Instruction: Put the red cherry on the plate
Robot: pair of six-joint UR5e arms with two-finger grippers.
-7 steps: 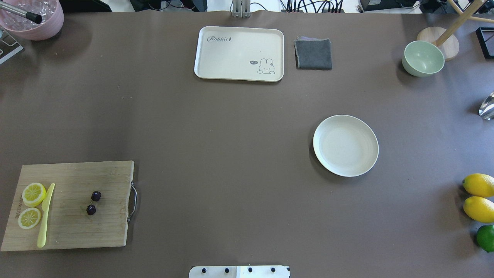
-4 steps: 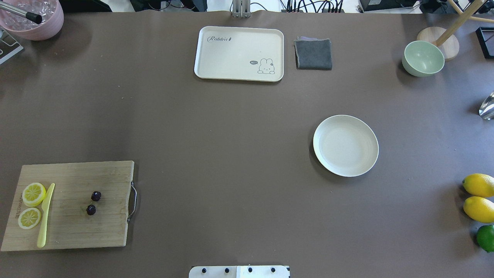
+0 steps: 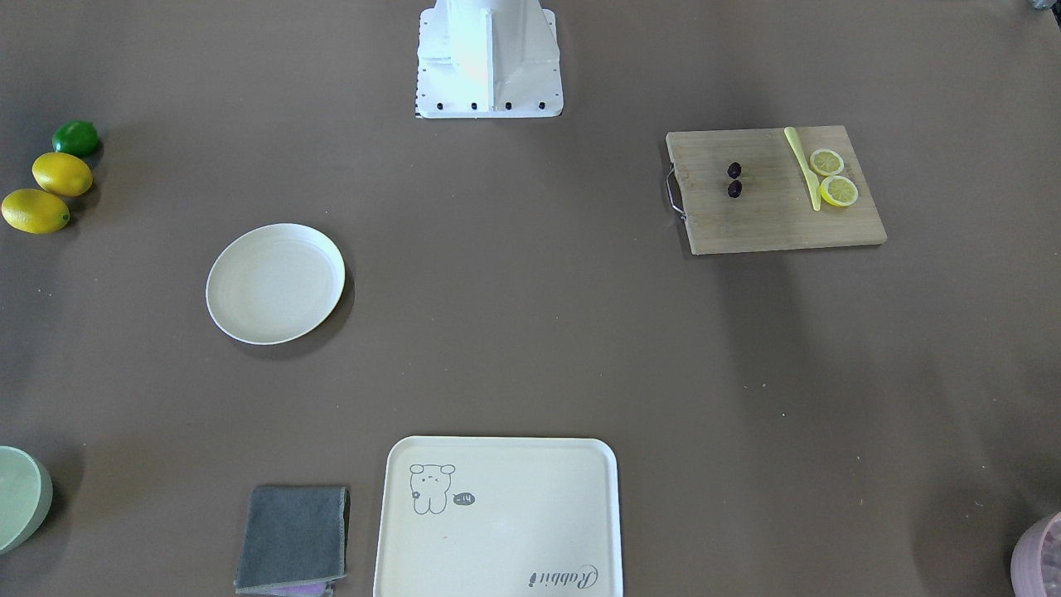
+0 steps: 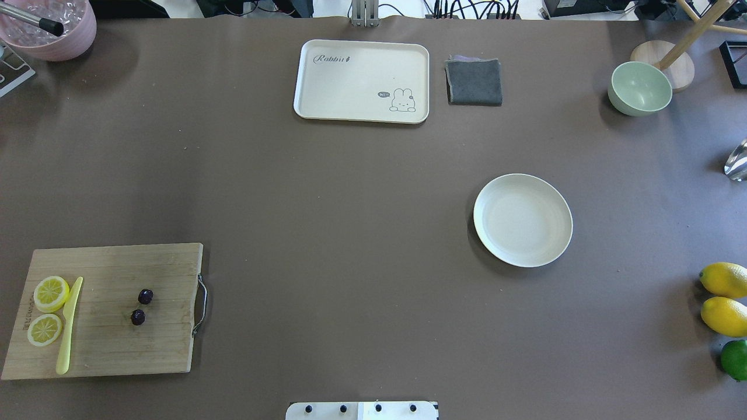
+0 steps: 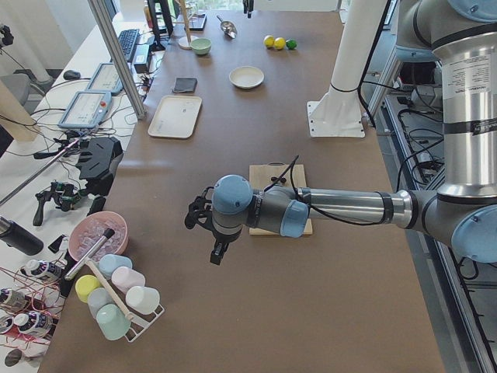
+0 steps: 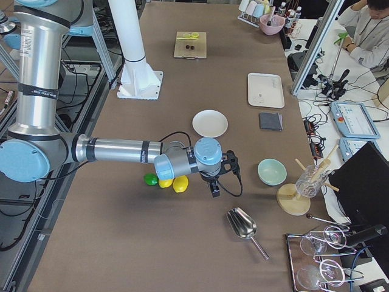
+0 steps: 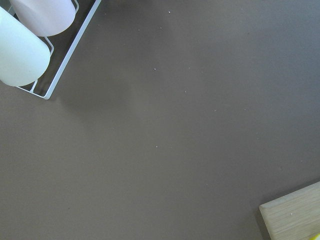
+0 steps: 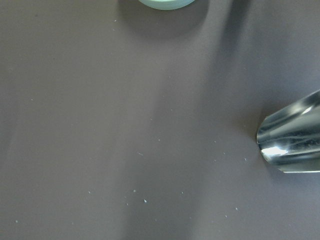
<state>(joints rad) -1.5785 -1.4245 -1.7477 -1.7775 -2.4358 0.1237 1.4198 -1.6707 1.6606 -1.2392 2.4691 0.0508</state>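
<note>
The red cherry [image 4: 142, 307] is a pair of tiny dark maroon ovals lying on the wooden cutting board [image 4: 157, 344] at the near left; it also shows as the red cherry [image 3: 734, 180]. The plate [image 4: 522, 220], round, cream-white and bare, sits right of centre, far from the cherry, and shows as the plate [image 3: 275, 283] too. My left gripper [image 5: 216, 255] hangs above the table beyond the board's left end. My right gripper [image 6: 214, 190] hovers near the lemons at the right end. Both appear only in side views, so I cannot tell if they are open or shut.
On the board lie two lemon slices [image 4: 48, 309] and a yellow knife [image 4: 69, 326]. A cream tray [image 4: 327, 111] and grey cloth [image 4: 474, 81] sit at the back, a green bowl [image 4: 639, 88] back right, lemons [image 4: 723, 297] and a lime [image 4: 734, 359] at right, a metal scoop [image 8: 292, 140].
</note>
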